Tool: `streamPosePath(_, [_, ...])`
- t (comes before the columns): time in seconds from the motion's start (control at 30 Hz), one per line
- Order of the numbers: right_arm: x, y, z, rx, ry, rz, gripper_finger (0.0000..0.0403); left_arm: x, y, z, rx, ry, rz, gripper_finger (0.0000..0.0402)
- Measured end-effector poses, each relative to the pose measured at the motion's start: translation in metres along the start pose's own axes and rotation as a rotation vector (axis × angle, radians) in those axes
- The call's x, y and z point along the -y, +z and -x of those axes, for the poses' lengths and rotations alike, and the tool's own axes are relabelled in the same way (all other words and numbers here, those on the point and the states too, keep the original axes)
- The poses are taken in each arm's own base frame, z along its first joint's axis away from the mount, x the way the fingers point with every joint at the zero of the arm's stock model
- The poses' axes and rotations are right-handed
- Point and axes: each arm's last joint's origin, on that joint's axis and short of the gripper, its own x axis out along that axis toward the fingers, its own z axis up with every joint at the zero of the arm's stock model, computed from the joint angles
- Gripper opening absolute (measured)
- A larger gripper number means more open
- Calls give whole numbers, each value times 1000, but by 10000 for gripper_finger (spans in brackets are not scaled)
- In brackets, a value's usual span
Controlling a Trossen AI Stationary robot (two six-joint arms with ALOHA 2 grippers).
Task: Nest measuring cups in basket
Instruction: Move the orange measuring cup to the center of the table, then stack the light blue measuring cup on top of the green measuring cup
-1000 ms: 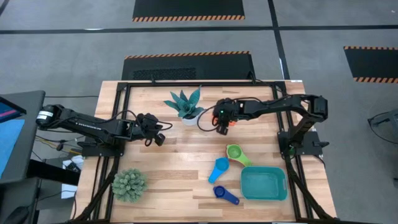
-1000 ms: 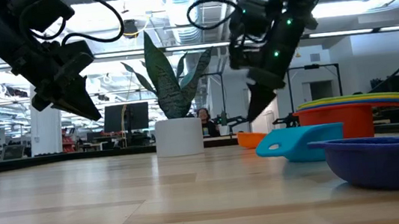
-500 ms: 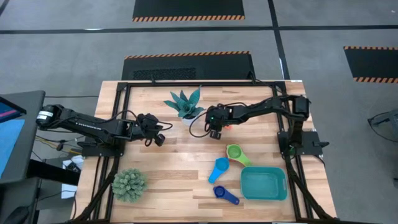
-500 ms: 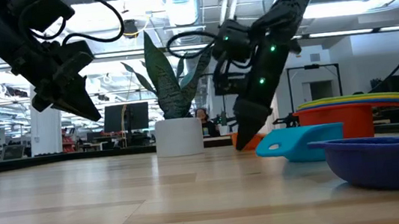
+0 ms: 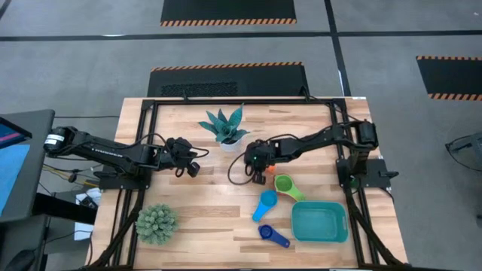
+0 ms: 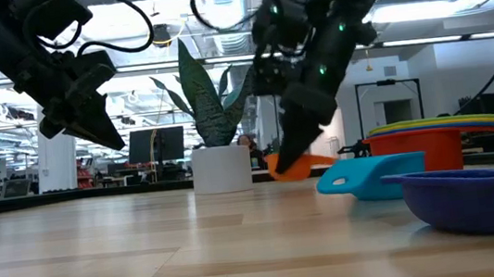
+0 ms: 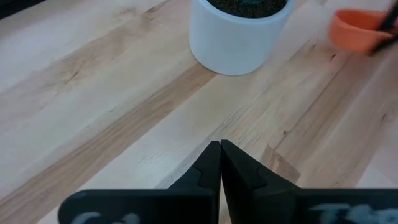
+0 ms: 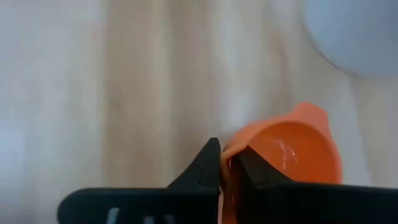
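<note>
A small orange measuring cup (image 8: 292, 149) sits in my right gripper (image 8: 225, 152), which is shut on it near the table's middle (image 5: 260, 170), just on the near side of the white plant pot (image 5: 230, 141). Nearer the right lie a green cup (image 5: 286, 184), a light blue cup (image 5: 265, 203) and a dark blue cup (image 5: 273, 235). The teal basket (image 5: 319, 223) stands at the near right. In the low view the green cup's spot shows a red cup (image 6: 413, 150) with coloured rims nested in it. My left gripper (image 5: 192, 167) hangs shut over the left half, holding nothing. My right gripper pinches the orange cup's near side (image 8: 224, 177) between its two fingers, where a thin orange strip runs back between them; handle or wall, I cannot tell. The fingers slant down from the table's right. The cup's bowl (image 6: 289, 165) hangs tilted just above the wood.
A spiky blue-green plant in the white pot (image 7: 239, 28) stands at the far middle. A round green spiky plant (image 5: 157, 223) sits at the near left. A black frame rail (image 5: 241, 102) edges the table. Bare wood lies between the two arms.
My right gripper has travelled from beside the pot toward the table's left and near edges, dropping lower. The orange cup, which lay on the table at the gripper's right a second ago, has come along with it and now sits between its fingers, tilted.
</note>
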Motion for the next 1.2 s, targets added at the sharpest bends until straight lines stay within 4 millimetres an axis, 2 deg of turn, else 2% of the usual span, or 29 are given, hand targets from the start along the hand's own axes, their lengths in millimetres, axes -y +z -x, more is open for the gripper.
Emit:
streamPosePath(0.13, [-14,8,4,27,28,22,25,0,0,0,-1,-1,0,0])
streamPosePath(0.33, [-25,24,11,103,53,38,19,0,0,0,-1,0,0,0])
streamPosePath(0.53, [-39,23,11,106,80,41,78,0,0,0,-1,-1,0,0])
streamPosePath(0.93, [-52,18,8,68,96,37,79,1,-1,0,-29,-32,1,0])
streamPosePath(1.07, [-52,16,8,53,95,42,103,1,-1,0,-36,-41,5,0])
streamPosePath(1.2, [-50,18,9,53,81,62,144,1,-1,0,-36,-40,1,0])
